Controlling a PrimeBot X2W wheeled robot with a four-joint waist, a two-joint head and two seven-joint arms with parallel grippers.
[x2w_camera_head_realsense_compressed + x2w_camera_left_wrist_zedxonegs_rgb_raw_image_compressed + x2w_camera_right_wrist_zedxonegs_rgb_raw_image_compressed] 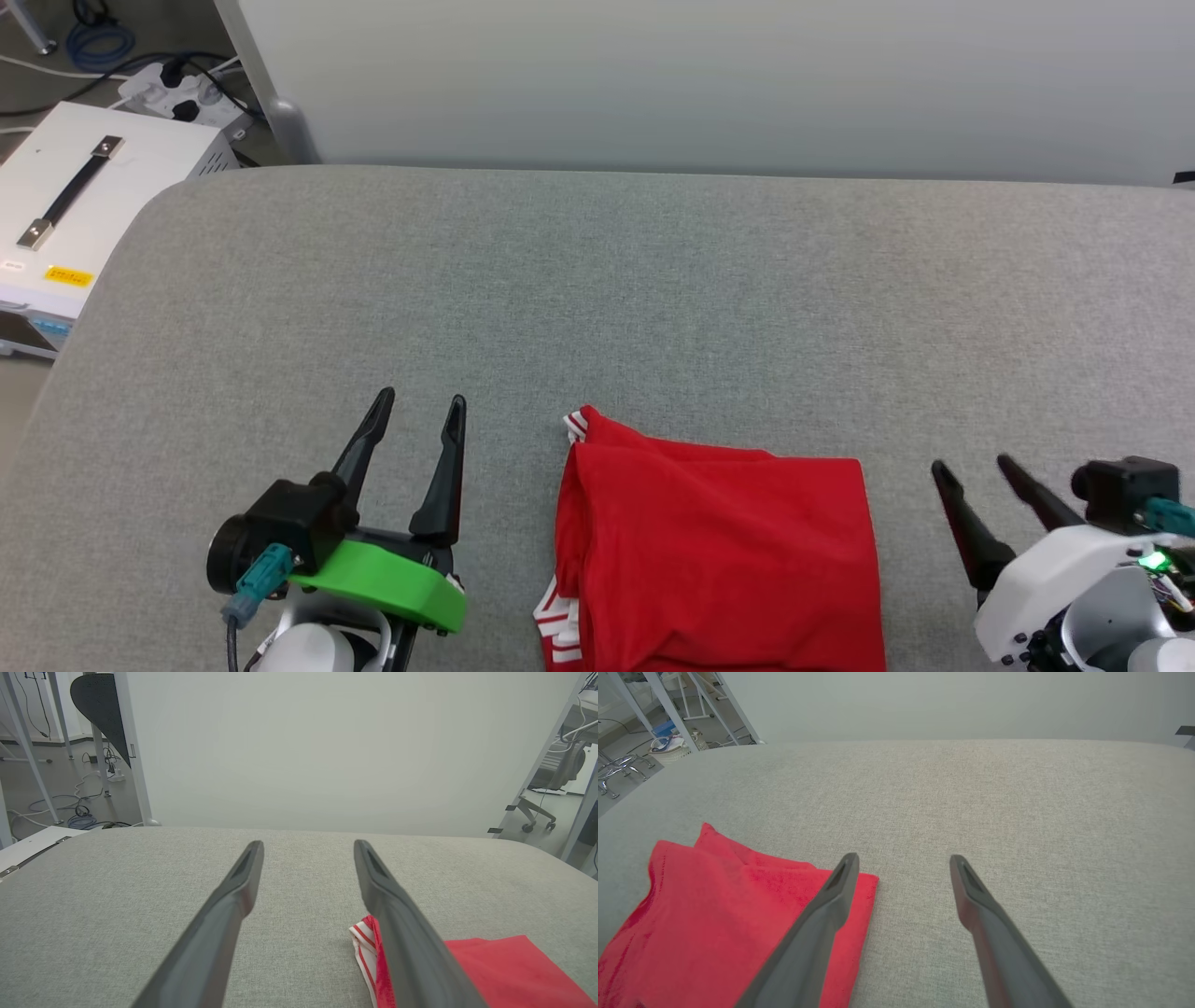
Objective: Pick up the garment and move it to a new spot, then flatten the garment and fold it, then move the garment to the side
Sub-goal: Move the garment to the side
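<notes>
1. The left gripper (pixel 422 397) sits at the lower left of the head view, its two dark fingers (pixel 441 476) spread wide with nothing between them, over the grey padded surface (pixel 597 280)
2. The right gripper (pixel 970 462) sits at the lower right, fingers likewise wide and empty, leaning toward the upper left
3. The shirt (pixel 719 551) lies folded on the grey surface at the bottom centre, between the two grippers and touching neither; its lower part runs off the bottom edge
4. Plain red cloth faces up, with red-and-white striped trim (pixel 560 630) showing along its left edge
5. In the left wrist view the shirt is at the lower right, partly behind the right-hand finger; in the right wrist view it is at the lower left, partly behind the left-hand finger
6. A white box (pixel 84 187) with a black handle (pixel 70 191) stands at the upper left of the head view, off the surface, with a power strip (pixel 182 93) above it in the frame
</notes>
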